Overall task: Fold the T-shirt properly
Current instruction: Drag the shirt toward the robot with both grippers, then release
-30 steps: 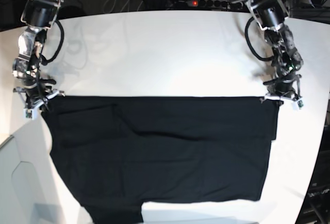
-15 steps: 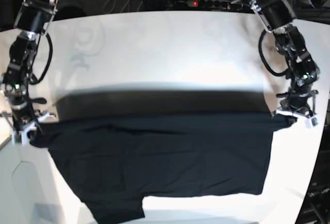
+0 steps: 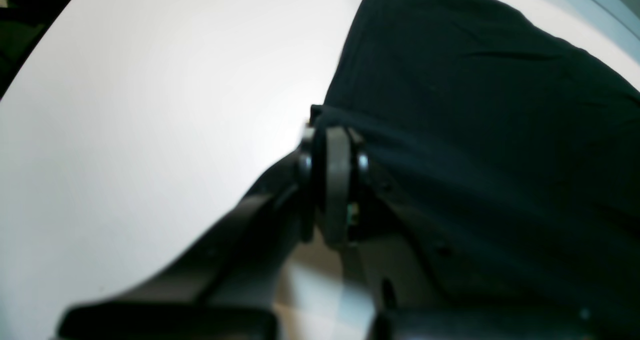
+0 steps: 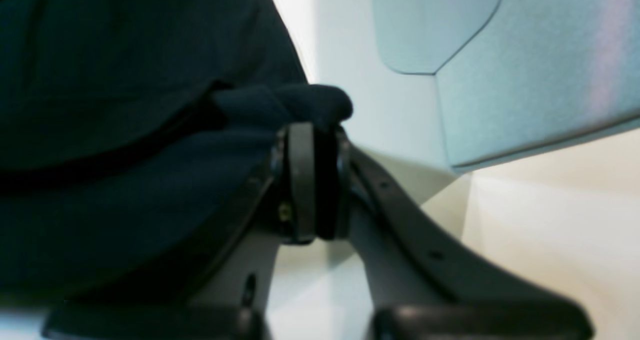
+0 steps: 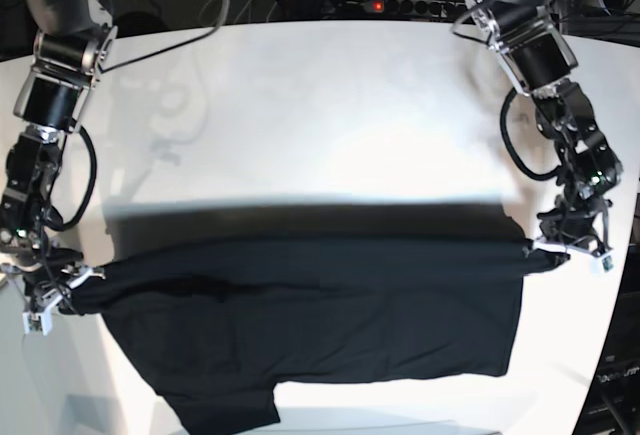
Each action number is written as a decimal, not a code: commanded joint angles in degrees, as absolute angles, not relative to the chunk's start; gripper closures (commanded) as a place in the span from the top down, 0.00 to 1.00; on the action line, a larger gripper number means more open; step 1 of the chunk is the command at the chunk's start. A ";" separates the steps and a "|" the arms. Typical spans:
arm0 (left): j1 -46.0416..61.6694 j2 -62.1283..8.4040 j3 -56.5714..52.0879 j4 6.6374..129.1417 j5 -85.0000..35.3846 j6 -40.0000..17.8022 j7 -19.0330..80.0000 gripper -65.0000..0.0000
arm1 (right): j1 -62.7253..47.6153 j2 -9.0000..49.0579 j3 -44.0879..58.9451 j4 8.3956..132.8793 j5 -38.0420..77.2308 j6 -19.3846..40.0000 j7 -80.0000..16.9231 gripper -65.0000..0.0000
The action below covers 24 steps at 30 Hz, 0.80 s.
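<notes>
Since the earlier frames the far edge of the T-shirt (image 5: 310, 325) has been lifted off the bench (image 5: 300, 115) and carried toward the near side, and both arms have travelled with it. The garment now hangs as a taut band between the two grips, casting a shadow on the bench behind it, while its lower part lies flat near the front edge. By judgement, the first lengthwise fold is under way but not laid down; setting the raised edge onto the lower part, and any cross folds, remain. The left gripper (image 5: 548, 250) has its fingers (image 3: 336, 180) pressed together, pinching one corner of the cloth; the right gripper (image 5: 62, 290) pinches the opposite corner, bunched above its fingers (image 4: 300, 180). The sleeve at the near edge is cut off, and no label or print is visible.
</notes>
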State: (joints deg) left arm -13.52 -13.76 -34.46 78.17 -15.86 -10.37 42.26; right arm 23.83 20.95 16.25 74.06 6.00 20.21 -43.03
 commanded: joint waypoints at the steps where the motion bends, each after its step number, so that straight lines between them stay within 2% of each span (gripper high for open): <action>1: -14.81 -15.78 -34.68 78.29 -15.78 -10.07 40.66 0.00 | 25.89 22.20 16.75 74.77 5.76 19.91 -41.45 0.00; 9: -14.81 -16.92 -34.86 81.27 -16.22 -10.07 41.01 0.00 | 27.65 21.76 16.48 75.03 5.76 19.91 -43.47 0.00; 14: -10.33 -16.92 -34.95 81.89 -16.31 -10.07 40.92 0.00 | 21.93 22.11 16.57 76.53 5.85 19.91 -44.44 0.00; 20: -4.18 -16.40 -35.03 82.42 -16.31 -10.07 40.57 0.00 | 12.18 21.85 16.48 84.53 6.02 20.00 -44.26 0.00; 24: -1.19 -16.40 -35.30 85.58 -16.40 -10.07 40.57 0.00 | 9.89 21.85 16.84 90.51 6.02 20.00 -44.26 0.00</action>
State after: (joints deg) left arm -0.05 -15.18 -34.76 84.18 -16.47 -10.48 42.35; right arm 7.88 20.73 16.23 89.08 6.17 20.23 -46.35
